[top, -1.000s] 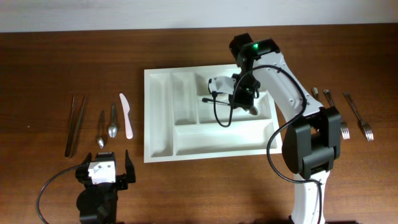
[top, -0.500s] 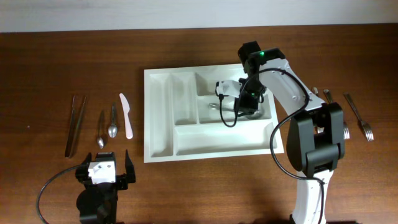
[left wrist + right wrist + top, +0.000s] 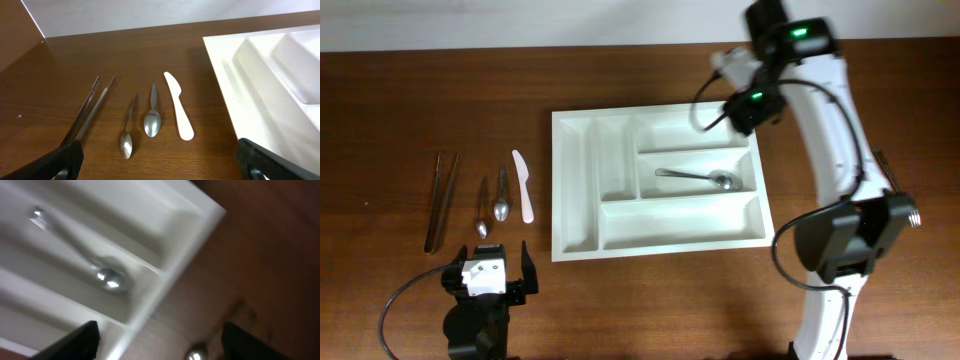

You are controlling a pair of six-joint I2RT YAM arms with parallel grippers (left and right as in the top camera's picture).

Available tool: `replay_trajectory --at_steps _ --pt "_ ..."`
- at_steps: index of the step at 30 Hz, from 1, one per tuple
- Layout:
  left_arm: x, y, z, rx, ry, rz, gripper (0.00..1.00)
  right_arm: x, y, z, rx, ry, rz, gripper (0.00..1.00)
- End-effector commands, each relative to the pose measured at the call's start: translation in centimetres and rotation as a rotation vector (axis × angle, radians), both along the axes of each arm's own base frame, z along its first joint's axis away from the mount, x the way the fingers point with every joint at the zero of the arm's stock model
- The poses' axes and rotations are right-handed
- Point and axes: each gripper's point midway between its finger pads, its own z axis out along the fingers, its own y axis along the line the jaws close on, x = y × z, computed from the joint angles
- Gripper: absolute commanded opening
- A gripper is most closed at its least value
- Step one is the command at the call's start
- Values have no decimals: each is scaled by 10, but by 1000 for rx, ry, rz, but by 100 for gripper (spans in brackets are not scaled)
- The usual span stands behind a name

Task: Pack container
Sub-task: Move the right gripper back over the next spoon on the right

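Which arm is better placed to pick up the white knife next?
Left. The left tool, open, sits close to the white knife; the right tool hovers over the container's far corner.

You are not getting any readable text, label, brand, number or sign in these views. The small white plate (image 3: 480, 274) on the left end effector (image 3: 487, 270), at the lower left of the overhead frame, is carrying a few dark specks, but they are showing too small to make out as letters or figures. At the upper right of the same frame, a green light (image 3: 799, 32) is glowing on the right arm (image 3: 830, 90), and you are seeing no legible marking beside it.
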Motion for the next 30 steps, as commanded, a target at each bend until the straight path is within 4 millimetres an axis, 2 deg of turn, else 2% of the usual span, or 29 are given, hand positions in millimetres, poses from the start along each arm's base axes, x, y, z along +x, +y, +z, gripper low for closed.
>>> replay_trajectory --at_steps 1,5,7,10,13,18,23,30 --pt "0 0 -2 18 2 -1 99 -6 -62 6 -31 -1 -257 70" --pt "0 0 -2 18 1 -1 99 -16 -107 -4 -9 39 -370 70" --pt "0 0 -2 18 1 -2 99 -26 -138 -13 -7 69 -436 70" --pt "0 0 -2 18 2 -1 99 -34 -152 -24 -3 103 -459 69" --pt "0 0 -2 18 1 -1 99 -44 -170 -49 6 148 -502 67" --pt "0 0 -2 18 1 -2 99 -52 -179 -95 4 195 -462 65" --pt "0 0 -2 18 1 -1 99 -62 -177 -136 6 226 -463 61" --pt "0 0 -2 18 1 -1 99 -72 -177 -170 6 236 -469 53"
